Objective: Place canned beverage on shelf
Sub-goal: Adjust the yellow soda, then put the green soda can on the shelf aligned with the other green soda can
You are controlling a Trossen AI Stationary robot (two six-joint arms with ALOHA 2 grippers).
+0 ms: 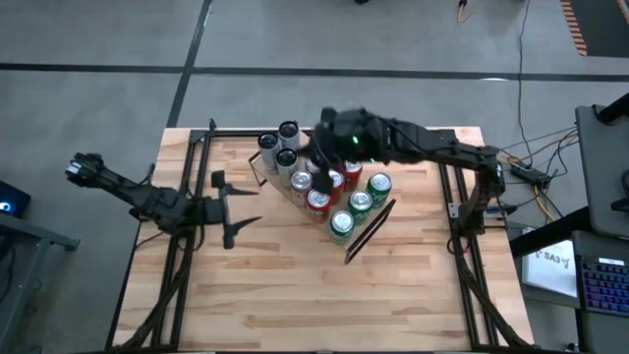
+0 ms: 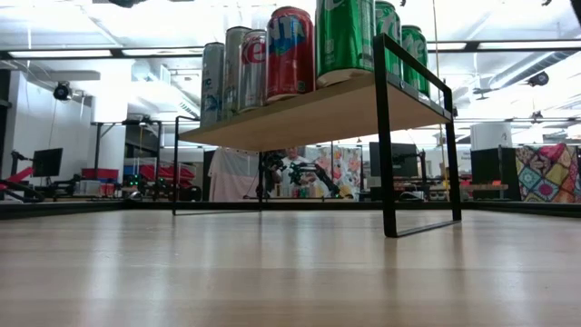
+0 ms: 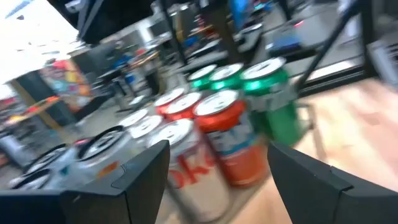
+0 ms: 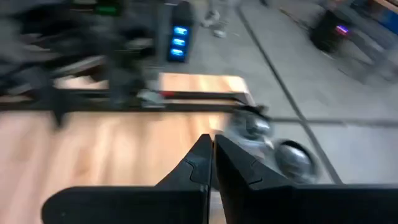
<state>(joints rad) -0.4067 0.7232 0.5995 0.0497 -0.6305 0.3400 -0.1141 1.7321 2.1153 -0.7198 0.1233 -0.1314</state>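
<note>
A light-wood plank counter (image 1: 295, 285) sits on grey floor, with monitors and racks in the room behind. The shelf (image 2: 309, 113) stands mid-counter, carrying silver, red and green cans (image 2: 289, 53). The empty left tool (image 1: 231, 208) gapes beside it; the right tool (image 1: 319, 147), pinched closed, hangs over the cans.

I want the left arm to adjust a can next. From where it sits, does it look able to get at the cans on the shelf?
Probably yes. The left gripper is open, faces the cans on the shelf, and bare table lies between. But the right gripper, shut, hovers over the rows, so the far ones look blocked.
</note>
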